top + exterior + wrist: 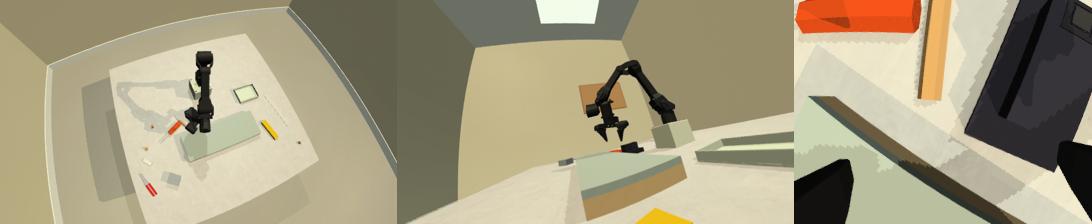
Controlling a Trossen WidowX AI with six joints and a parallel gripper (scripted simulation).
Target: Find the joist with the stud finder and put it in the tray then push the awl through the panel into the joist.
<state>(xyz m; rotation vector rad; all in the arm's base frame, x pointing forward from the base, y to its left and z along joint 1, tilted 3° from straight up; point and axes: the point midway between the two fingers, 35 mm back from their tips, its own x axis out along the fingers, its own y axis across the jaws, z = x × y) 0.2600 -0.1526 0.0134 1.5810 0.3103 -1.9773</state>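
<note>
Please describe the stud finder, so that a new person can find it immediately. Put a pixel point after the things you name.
Start from the pale green panel (229, 130) (626, 168) (824, 135). Just off its edge, towards the robot's base block (195, 90) (683, 135), lies the stud finder (630, 147) (1034, 85): black and boxy, unlike the slim orange tools beside it.
</note>
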